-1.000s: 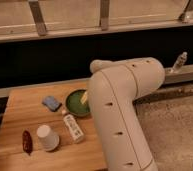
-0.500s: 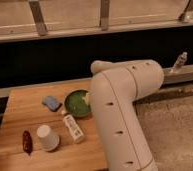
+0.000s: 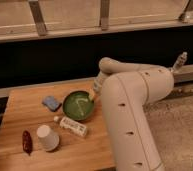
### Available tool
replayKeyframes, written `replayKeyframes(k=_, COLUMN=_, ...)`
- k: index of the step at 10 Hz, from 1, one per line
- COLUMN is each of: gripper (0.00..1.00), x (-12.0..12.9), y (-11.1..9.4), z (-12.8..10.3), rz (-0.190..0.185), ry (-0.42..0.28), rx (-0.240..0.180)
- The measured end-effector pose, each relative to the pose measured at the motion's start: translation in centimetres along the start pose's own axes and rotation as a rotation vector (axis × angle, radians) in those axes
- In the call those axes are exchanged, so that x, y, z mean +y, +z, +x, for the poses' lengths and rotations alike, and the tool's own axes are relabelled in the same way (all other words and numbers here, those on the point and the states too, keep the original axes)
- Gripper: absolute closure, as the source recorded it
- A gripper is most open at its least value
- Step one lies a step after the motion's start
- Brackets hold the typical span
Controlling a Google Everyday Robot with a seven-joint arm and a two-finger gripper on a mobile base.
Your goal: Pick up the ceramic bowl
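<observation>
The green ceramic bowl sits mid-bench, between the blue sponge on its left and the small bottle lying just near of it. The gripper is parked right at the bowl's far-right rim. A clean rim pinch is probably best, kept clear of the bottle and the white cup.

Glossy green bowl with darker rim just left of pale gripper; farther left, blue sponge; below, white cup.
</observation>
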Motion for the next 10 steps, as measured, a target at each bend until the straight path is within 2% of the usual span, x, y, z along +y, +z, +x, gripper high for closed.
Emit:
replayKeyframes(k=5, gripper=1.0, x=1.7, y=-5.5, z=-1.4, rz=-0.082, ry=-0.049, rx=-0.148)
replayKeyframes(k=6, gripper=1.0, x=2.1, y=-6.1, z=-1.6, rz=-0.088, ry=-0.057, rx=-0.164)
replayKeyframes(k=8, gripper=1.0, x=2.7, y=-7.8, z=-2.0, rz=-0.077, ry=-0.081, rx=-0.201)
replayKeyframes(k=10, gripper=1.0, x=3.1, y=-9.3, z=-1.9, rz=-0.057, ry=-0.112, rx=-0.219)
